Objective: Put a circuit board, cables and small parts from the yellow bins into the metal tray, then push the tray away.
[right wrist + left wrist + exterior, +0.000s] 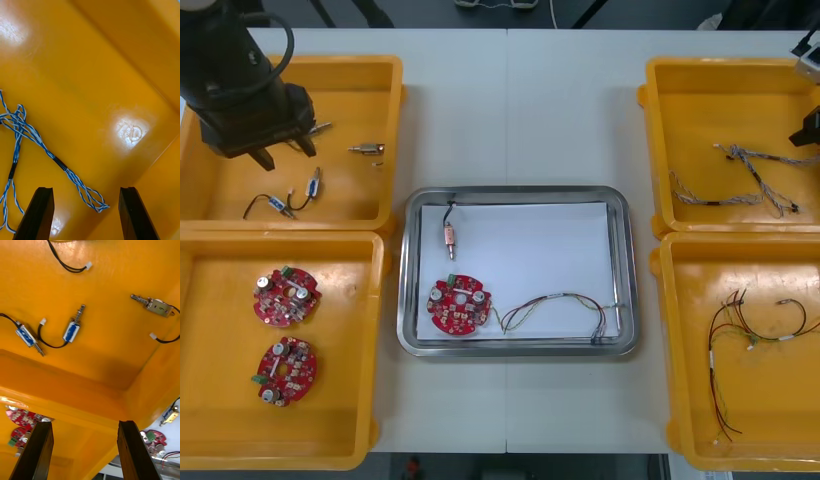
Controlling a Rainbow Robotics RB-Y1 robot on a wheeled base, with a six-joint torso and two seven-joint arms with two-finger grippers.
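We see the left gripper (pixel 84 424) spread wide and empty over the far left yellow bin (pixel 350 110), above its glossy plastic floor. Cylindrical, blue-wrapped small metal parts (pixel 73 330) lie beyond its fingers. The right gripper (pixel 86 189), equally wide and empty, hangs over the far right yellow bin (pixel 700 110), where a twisted blue and white cable (pixel 59 162) ends between its fingers. A round red circuit board (pixel 459 305) sits in the near left corner of the shiny metal tray (pixel 530 250).

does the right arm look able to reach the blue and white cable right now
Probably yes: the right gripper hangs open above the yellow bin, and the blue and white cable lies uncovered there, one end showing between its fingers.
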